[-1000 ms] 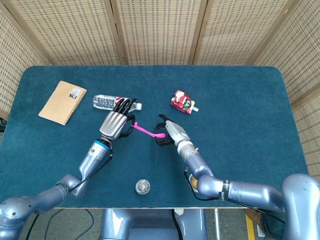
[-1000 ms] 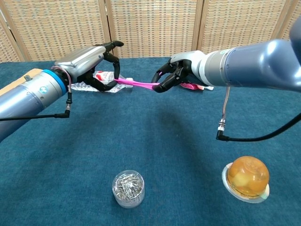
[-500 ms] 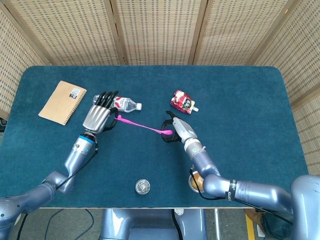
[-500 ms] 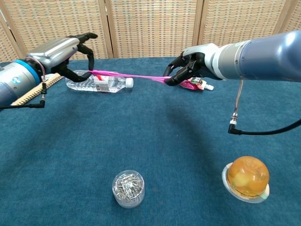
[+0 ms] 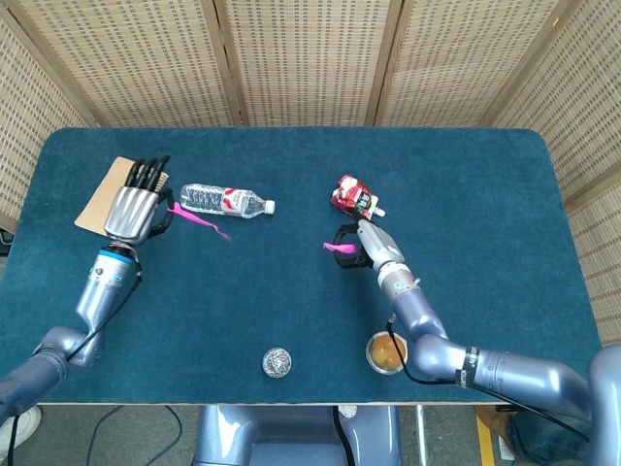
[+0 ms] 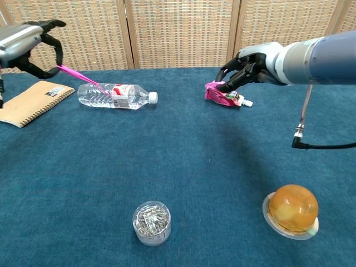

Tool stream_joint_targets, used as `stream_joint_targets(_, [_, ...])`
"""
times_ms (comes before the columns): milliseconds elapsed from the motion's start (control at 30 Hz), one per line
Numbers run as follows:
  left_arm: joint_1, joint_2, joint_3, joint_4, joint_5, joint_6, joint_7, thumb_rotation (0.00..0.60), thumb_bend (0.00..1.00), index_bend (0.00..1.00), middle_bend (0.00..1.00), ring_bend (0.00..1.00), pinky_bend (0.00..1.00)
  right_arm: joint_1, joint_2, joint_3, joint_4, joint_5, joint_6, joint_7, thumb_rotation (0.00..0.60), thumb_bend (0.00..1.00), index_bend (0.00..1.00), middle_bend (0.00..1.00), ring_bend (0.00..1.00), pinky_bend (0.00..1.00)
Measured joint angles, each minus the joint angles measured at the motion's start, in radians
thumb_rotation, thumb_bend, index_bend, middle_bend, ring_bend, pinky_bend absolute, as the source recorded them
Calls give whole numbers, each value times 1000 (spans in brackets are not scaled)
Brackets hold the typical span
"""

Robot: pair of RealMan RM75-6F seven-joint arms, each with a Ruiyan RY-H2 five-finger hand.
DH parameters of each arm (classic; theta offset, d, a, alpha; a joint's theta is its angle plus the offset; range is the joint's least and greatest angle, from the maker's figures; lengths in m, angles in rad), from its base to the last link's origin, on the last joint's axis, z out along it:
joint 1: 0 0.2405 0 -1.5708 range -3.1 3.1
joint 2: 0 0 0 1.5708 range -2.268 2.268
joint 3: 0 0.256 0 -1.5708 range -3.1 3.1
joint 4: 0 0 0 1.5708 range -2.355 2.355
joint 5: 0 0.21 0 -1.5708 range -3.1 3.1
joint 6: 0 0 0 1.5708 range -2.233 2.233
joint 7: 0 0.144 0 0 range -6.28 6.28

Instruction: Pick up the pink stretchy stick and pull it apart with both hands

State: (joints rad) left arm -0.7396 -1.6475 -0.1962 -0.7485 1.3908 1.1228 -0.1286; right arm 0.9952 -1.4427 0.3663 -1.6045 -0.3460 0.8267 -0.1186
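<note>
The pink stretchy stick is no longer one span between my hands. My left hand (image 5: 136, 209) (image 6: 30, 47), far left over the notebook's edge, pinches a long pink piece (image 5: 199, 219) (image 6: 78, 76) that droops toward the bottle. My right hand (image 5: 369, 248) (image 6: 250, 64), right of centre beside the red pouch, has its fingers curled in, and a short pink stub (image 5: 337, 249) (image 6: 210, 86) pokes out of them. A wide gap of bare cloth lies between the two pink pieces. Both hands are above the table.
A clear water bottle (image 5: 225, 200) (image 6: 114, 95) lies between the hands, with a brown spiral notebook (image 5: 102, 199) at far left. A red pouch (image 5: 355, 197) sits by the right hand. Near the front are a small jar of clips (image 5: 277, 362) and an orange jelly cup (image 5: 388, 351).
The hands moved further apart, the left far to the left. The stick, stretched thin half a second ago, no longer bridges them; each hand now has a separate pink piece.
</note>
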Motion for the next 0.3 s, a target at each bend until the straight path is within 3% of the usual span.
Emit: stream_joint_targets(300, [23, 88, -11, -6, -8, 20, -17, 600, 554, 852, 0, 0, 0, -49, 61, -11, -20, -19, 6, 23, 600, 609, 706, 99, 0, 0])
